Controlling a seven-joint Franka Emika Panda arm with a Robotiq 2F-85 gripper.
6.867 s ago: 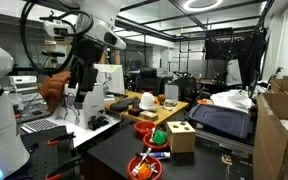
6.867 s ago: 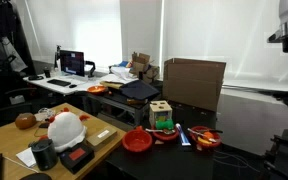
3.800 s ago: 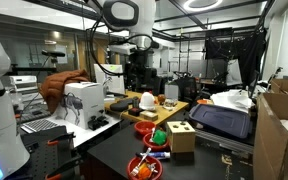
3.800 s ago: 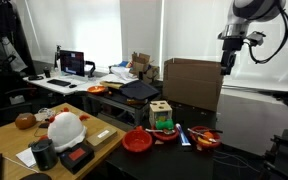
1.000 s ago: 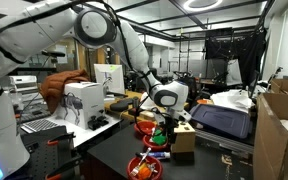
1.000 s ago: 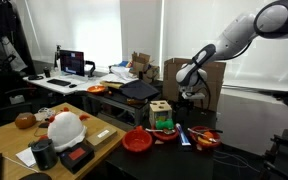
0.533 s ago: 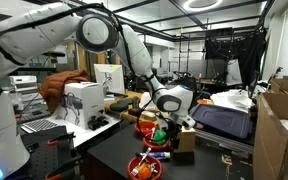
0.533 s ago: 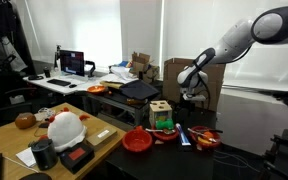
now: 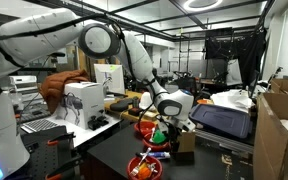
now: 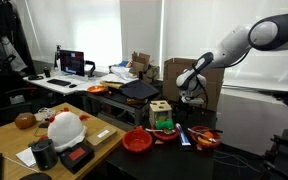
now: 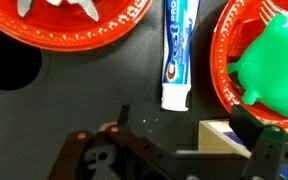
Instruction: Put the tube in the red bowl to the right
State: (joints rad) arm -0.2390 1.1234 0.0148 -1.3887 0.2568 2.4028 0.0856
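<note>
My gripper (image 11: 179, 160) hangs above tube (image 11: 176, 55), jaws spread wide, empty. Tube white, blue-red lettering, flat on black table (image 11: 74, 95) between red bowl (image 11: 84, 35) and green-filled red bowl (image 11: 222, 60).

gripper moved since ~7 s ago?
Yes. In an exterior view the gripper has dropped from the upper right, down-left to just beside the wooden cube.

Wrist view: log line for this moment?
gripper open, empty | tube on table between red bowls | not grasped
</note>
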